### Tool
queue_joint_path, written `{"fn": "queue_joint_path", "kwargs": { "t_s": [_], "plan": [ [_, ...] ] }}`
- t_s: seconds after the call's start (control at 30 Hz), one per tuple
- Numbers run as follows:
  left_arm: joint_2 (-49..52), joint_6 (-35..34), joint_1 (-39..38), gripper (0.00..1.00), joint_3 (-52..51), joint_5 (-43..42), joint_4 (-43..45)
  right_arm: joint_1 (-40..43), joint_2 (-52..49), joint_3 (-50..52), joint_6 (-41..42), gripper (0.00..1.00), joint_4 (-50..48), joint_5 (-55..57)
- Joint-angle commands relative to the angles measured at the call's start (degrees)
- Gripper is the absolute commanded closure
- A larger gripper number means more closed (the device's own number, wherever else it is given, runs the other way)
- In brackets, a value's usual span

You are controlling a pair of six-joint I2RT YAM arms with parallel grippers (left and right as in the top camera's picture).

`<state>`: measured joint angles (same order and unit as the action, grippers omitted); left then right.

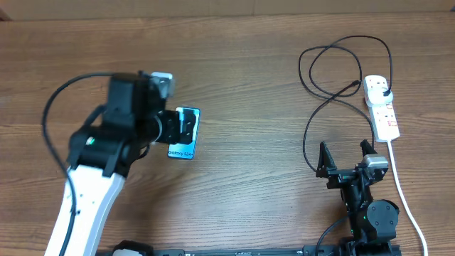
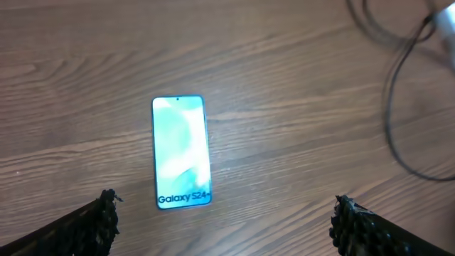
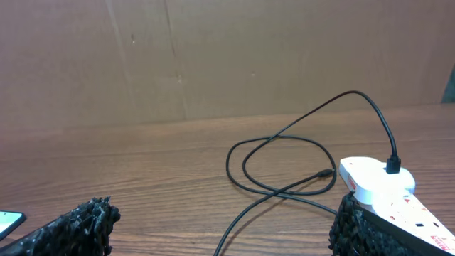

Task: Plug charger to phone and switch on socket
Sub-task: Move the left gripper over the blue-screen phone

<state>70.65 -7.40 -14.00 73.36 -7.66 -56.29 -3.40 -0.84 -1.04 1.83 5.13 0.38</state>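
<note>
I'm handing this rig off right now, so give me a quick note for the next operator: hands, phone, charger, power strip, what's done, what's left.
Left hand: open, empty, above the phone.
Right hand: open, empty, near the power strip.
Phone: screen up on the table, well away from the strip.
Done: charger plug sits in the strip.
Left: connector tip lies loose on the table, not in the phone. The switch state can't be read, so check it and switch on.
</note>
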Motion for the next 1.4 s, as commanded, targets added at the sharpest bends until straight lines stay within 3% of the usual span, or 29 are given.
{"fn": "queue_joint_path", "kwargs": {
  "t_s": [0.0, 0.47, 0.67, 0.83, 1.37],
  "plan": [
    [4.5, -0.3, -1.1, 0.0, 1.5, 5.0, -0.7, 0.3, 0.5, 0.6, -0.2, 0.0, -0.4, -0.1],
    [22.9, -0.2, -1.0, 0.0, 1.1, 7.7, -0.4, 0.3, 0.5, 0.6, -0.2, 0.0, -0.4, 0.0],
    [31.8, 5.7, -0.9, 0.0, 1.1, 5.6, 0.7, 0.3, 0.5, 0.6, -0.2, 0.0, -0.4, -0.1],
    [37.8, 6.1, -0.9, 0.01, 1.2, 5.1, 2.7, 0.3, 0.5, 0.6, -0.2, 0.0, -0.4, 0.0],
    [42.5, 5.5, -0.5, 0.0, 1.1, 5.3, 9.5, 0.3, 0.5, 0.6, -0.2, 0.0, -0.4, 0.0]
  ]
}}
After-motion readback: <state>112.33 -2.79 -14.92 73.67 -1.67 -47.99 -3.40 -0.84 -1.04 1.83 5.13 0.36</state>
